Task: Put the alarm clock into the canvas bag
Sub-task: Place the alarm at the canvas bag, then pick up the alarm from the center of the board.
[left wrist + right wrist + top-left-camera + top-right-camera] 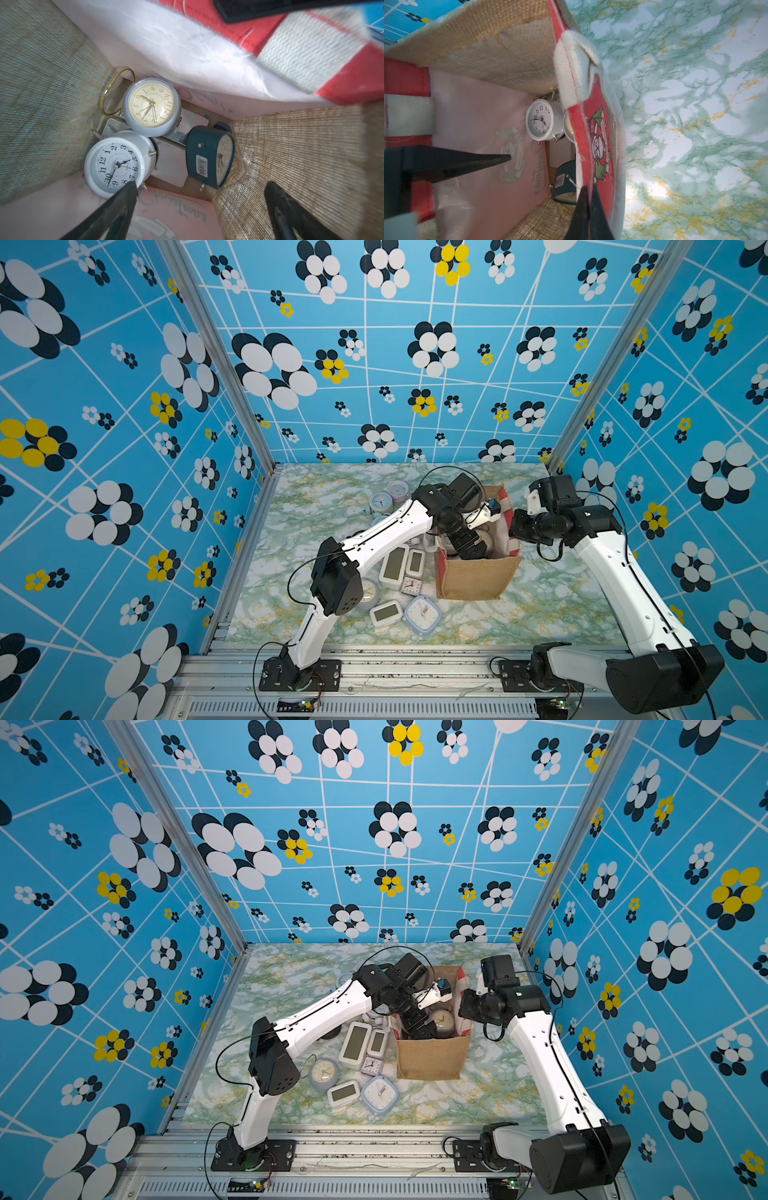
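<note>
While a square blue clock [422, 614] and others lie loose on the counter [561, 605] up front, the canvas bag [473, 578] stands upright behind them: tan burlap with red side panels. Right gripper [588, 191] pinches the panel printed "Merry Christmas" with a Santa. Left gripper [201, 185] is spread wide inside the bag, holding nothing. On the bag floor: white alarm clock [116, 164], grey alarm clock [150, 107], teal alarm clock [205, 155] with a barcode sticker [202, 165]. A pastel round clock [380, 502] sits beyond.

Bright even light, wide-angle edge distortion, wrist views blurred up close
</note>
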